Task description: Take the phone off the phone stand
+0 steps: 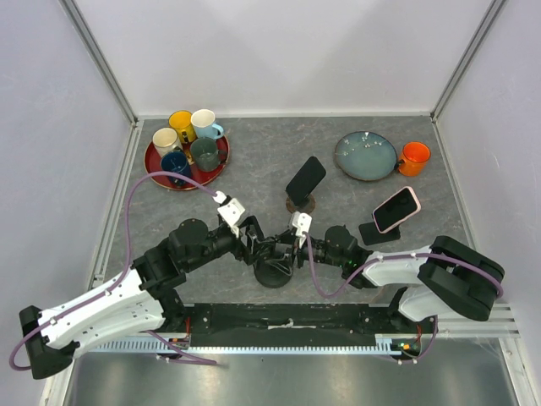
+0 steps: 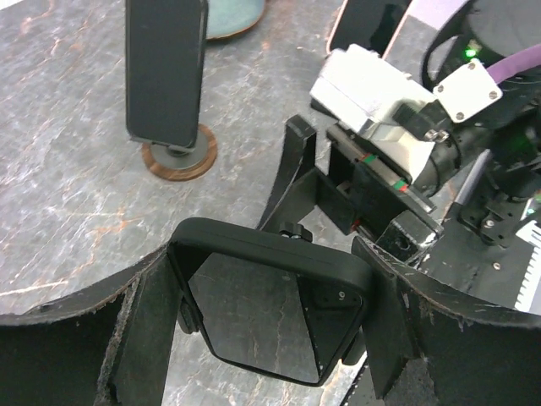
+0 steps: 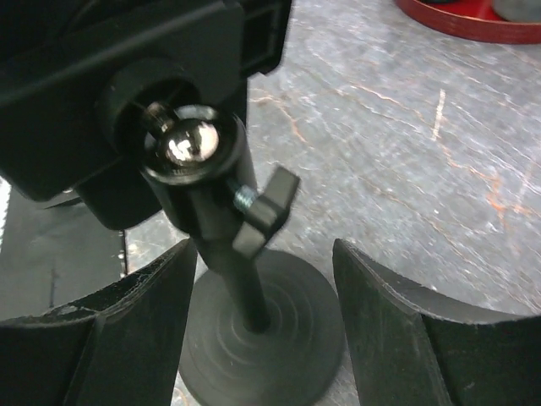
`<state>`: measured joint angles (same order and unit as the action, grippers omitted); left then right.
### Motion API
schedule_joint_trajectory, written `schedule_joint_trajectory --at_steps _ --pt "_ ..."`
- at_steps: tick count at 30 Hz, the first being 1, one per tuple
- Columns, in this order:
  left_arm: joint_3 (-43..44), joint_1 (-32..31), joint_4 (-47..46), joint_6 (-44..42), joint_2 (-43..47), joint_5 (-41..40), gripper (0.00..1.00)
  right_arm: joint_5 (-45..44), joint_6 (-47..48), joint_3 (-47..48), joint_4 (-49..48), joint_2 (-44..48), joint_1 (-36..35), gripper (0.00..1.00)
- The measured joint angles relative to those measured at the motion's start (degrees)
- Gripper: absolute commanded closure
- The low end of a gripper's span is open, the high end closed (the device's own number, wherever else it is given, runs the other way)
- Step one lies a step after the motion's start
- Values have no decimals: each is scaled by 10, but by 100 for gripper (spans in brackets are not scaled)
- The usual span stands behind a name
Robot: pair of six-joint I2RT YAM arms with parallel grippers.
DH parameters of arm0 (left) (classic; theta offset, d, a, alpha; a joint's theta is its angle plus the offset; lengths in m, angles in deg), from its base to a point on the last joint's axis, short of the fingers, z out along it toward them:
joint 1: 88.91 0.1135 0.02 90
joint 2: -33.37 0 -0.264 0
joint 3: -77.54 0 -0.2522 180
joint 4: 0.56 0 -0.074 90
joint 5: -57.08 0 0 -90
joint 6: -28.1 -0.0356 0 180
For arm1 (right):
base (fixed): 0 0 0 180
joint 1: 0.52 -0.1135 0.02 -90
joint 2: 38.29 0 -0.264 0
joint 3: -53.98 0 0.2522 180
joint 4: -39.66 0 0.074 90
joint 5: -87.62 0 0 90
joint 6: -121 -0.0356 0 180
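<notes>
A black phone (image 2: 254, 304) sits between my left gripper's (image 2: 269, 331) fingers, which press on its two side edges; it shows just above a black stand's round base (image 1: 272, 274) near the arms. My left gripper (image 1: 254, 244) comes in from the left. My right gripper (image 1: 292, 247) comes in from the right; in the right wrist view it (image 3: 264, 288) is open, its fingers straddling the stand's post (image 3: 243, 279) above the base (image 3: 287, 338). The stand's ball joint (image 3: 186, 145) and wing screw (image 3: 264, 211) show under the phone clamp.
A second black phone (image 1: 305, 177) leans on a brown round stand (image 1: 300, 203) mid-table, also in the left wrist view (image 2: 165, 68). A pink phone (image 1: 396, 209) sits on a black stand at right. A red tray (image 1: 159, 173) of mugs, a teal plate (image 1: 365, 156) and an orange mug (image 1: 414, 158) stand at the back.
</notes>
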<state>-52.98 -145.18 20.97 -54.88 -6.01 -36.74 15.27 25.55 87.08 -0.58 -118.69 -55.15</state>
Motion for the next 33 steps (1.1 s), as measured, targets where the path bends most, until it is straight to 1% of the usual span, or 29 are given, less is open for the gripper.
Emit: schedule_joint_trajectory --at_steps 3,6,9,10,12,13,14,15,16,25,33 --pt "0 -1 -10 -1 0 27 98 42 4 13 9 0 2 29" --pt "0 -1 -16 -5 0 43 98 61 5 20 10 0 3 31" --pt "0 -1 -19 -8 0 55 98 71 7 21 10 -2 5 42" --pt "0 -1 -19 -9 0 59 98 75 8 21 10 -5 6 49" --pt "0 0 -19 -11 0 66 98 85 6 22 9 -13 8 58" --pt "-1 0 -19 -13 0 69 98 90 7 22 7 -18 7 72" --pt "-1 1 -19 -16 0 69 98 96 8 22 5 -22 7 82" --pt "-2 1 -19 -20 0 68 98 106 7 22 0 -27 6 96" --pt "-3 3 -19 -21 0 68 98 104 11 23 -5 -33 5 100" --pt "-9 4 -18 -32 3 69 98 111 12 22 -54 -74 5 100" --pt "-12 4 -6 -40 37 57 98 120 15 33 -96 -99 4 100"
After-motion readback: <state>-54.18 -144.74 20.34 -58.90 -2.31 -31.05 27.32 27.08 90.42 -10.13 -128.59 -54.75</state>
